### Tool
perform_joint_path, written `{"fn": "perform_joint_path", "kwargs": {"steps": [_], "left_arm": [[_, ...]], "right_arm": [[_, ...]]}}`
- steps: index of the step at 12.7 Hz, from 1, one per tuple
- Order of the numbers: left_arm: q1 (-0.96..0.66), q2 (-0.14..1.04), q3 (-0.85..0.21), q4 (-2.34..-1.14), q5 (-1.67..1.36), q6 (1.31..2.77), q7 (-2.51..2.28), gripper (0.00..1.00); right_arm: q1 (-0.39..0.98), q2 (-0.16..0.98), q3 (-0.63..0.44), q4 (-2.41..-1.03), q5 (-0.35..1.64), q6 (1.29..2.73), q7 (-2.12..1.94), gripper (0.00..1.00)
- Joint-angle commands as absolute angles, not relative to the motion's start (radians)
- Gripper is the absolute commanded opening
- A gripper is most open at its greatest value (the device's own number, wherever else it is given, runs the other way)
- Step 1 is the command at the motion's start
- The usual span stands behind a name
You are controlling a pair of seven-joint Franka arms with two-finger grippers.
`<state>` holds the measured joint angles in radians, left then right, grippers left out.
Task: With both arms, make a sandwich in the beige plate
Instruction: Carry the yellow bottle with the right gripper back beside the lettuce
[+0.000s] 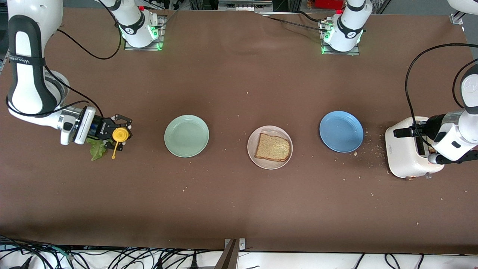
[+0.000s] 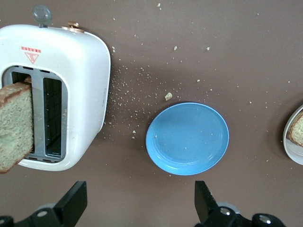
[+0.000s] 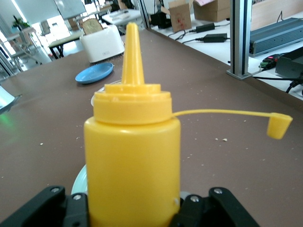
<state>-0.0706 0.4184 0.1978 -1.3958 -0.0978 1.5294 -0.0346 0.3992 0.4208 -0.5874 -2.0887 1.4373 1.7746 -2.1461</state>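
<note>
One bread slice [image 1: 273, 147] already lies flat on the beige plate [image 1: 254, 155], mid-table between the mint-green plate [image 1: 186, 135] and the blue plate [image 1: 341, 131], so the sandwich base is down.

Right gripper [image 1: 116, 135] sits at the right arm's end of the table w/ jaws clamped tight on a yellow squeeze bottle [image 3: 132, 165]. The cap [image 3: 278, 124] is off, dangling on its tether, and the nozzle is bare (prob. so sauce can go straight onto the bread). The bottle stands upright in the grip. A lettuce leaf [image 1: 98, 148] lies on the table right under the gripper, well apart from the beige plate; can't tell whether bottle or gripper touches it.

Left gripper [image 2: 142, 205] hovers by the toaster [image 1: 405, 153] at the left arm's end of the table, fingers spread wide, holding nothing. A 2nd slice [image 2: 15, 125] sticks up out of one toaster slot, so the open jaws look set to grab it next.
</note>
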Motion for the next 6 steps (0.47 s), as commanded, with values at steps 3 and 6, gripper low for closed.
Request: {"fn": "perform_joint_path", "kwargs": {"steps": [3,6], "left_arm": [[-0.078,0.410,0.196,-1.404,-0.064,1.523,-0.051,1.00],[-0.078,0.410,0.196,-1.405,-0.064,1.523,-0.051,1.00]], "right_arm": [[0.333,0.383,-0.566,-2.255,1.525,1.700,-2.374,0.00],[0.272,0.455,-0.533,-2.278,1.546,1.625,-2.500,0.00]]}}
